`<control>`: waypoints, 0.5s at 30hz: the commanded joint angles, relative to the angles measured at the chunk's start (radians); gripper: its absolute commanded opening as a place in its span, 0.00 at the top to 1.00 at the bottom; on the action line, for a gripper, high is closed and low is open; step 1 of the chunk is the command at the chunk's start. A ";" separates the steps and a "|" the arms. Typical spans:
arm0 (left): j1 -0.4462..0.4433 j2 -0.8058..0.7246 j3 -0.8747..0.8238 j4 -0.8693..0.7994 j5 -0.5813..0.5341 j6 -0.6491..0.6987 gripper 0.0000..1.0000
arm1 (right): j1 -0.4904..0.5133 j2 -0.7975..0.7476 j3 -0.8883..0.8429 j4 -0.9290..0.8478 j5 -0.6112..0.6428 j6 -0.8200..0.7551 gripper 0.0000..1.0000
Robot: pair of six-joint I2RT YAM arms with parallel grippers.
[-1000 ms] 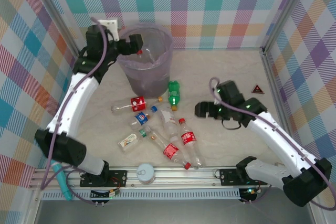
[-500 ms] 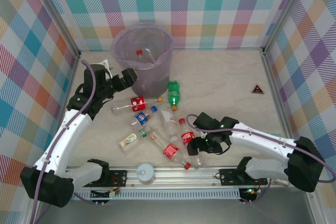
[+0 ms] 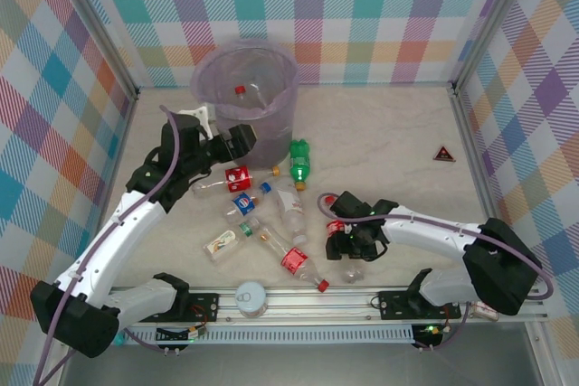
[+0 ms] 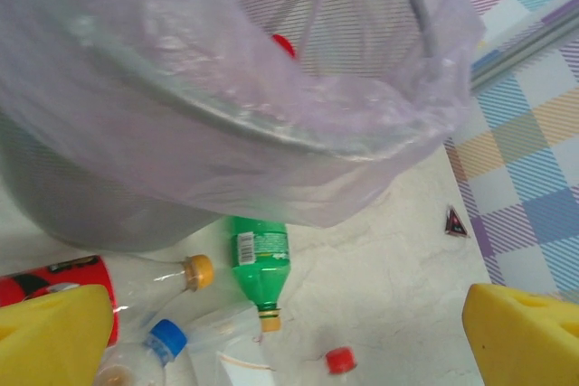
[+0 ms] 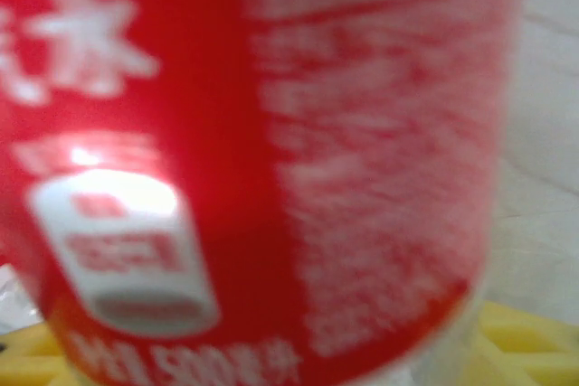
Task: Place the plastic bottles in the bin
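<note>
Checked pastel walls point(image 3: 380, 15) on three sides; pale marbled surface point(image 3: 398, 133) underneath.

Red-labelled bottle point(image 3: 336, 226): lying on surface right of centre, under right claw point(image 3: 348, 241). Long axis roughly near-to-far, clear end poking out on near side toward rail point(image 3: 317, 300). Cap end not readable. Right wrist view: label point(image 5: 271, 160) hard against lens, blurred, yellow pads point(image 5: 534, 350) low at frame edge. Bottle between fingers; cannot tell whether pads clamp it.

Bin point(image 3: 271, 128): upright, far centre-left, lilac-lined. Bottle in bin point(image 3: 240, 89) with red cap uppermost.

Neighbours to left, all lying flat:
- green bottle point(image 3: 298, 158), just in front of bin, axis near-to-far, orange cap toward rail
- yellow-capped bottle point(image 3: 237, 178), red label, axis left-to-right, cap toward green bottle
- blue-labelled bottle point(image 3: 244, 202), slanted, blue cap to far right
- clear bottle point(image 3: 291, 214), closest to right claw, on its left
- red-capped bottle point(image 3: 296, 261), slanted, cap to near right

White canister point(image 3: 251, 296) on rail. Small red triangle point(image 3: 443, 154) far right, well apart.

Right arm: folded low, elbow out to right, forearm running left over surface, claw tipped down.

Left arm: stretched far from base; left claw point(image 3: 237, 144) just beside bin's near-left wall, above yellow-capped bottle. Jaws wide, nothing between; yellow fingers point(image 4: 54, 332) at opposite bottom corners of left wrist view.
</note>
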 commanded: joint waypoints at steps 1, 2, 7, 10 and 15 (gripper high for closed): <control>-0.043 0.014 0.031 0.094 -0.045 0.042 0.01 | -0.044 -0.063 -0.031 -0.004 0.031 0.013 0.37; -0.058 0.024 0.041 0.118 -0.066 0.042 0.01 | -0.055 -0.088 -0.042 0.002 0.039 0.010 0.38; -0.162 0.075 0.088 0.242 -0.212 0.022 0.02 | -0.140 -0.296 -0.044 -0.005 0.069 0.009 0.48; -0.187 0.140 0.171 0.285 -0.225 0.045 0.01 | -0.263 -0.395 0.055 -0.062 0.066 -0.068 0.51; -0.204 0.255 0.375 0.262 -0.185 0.095 0.01 | -0.488 -0.363 0.282 -0.034 -0.025 -0.222 0.56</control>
